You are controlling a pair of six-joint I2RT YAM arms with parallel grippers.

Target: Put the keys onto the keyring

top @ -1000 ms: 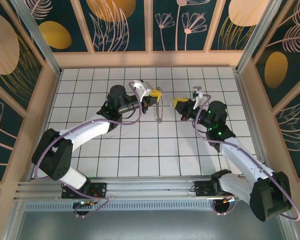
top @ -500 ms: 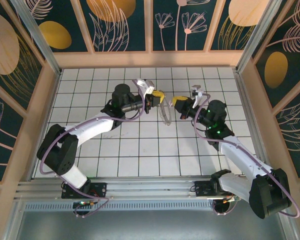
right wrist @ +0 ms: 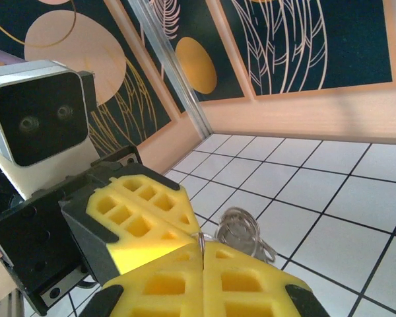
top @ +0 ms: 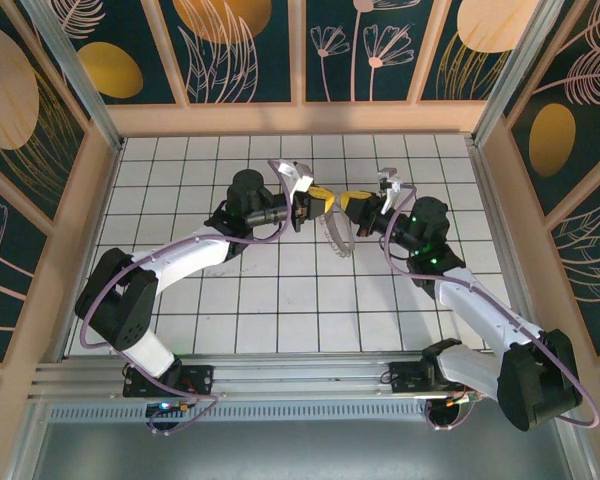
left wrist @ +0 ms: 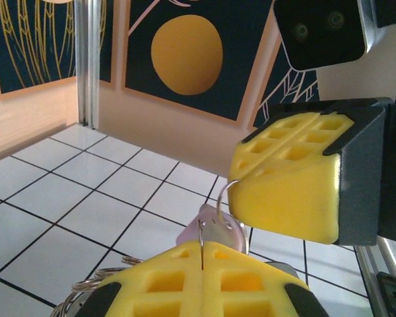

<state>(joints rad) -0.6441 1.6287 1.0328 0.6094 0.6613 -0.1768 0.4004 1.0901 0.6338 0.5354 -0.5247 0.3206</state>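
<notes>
Both claws have closed in nose to nose: your left claw point(top: 318, 197) is clenched on the keyring point(top: 338, 235), hoop hanging below its tips, the keys point(left wrist: 214, 221) just ahead of them against the clenched right claw point(top: 353, 203), whose catch you can't make out.

The top view looks steeply down from behind the arms. The close wrist views face each other, sharing the white-tiled counter point(top: 280, 300).
</notes>
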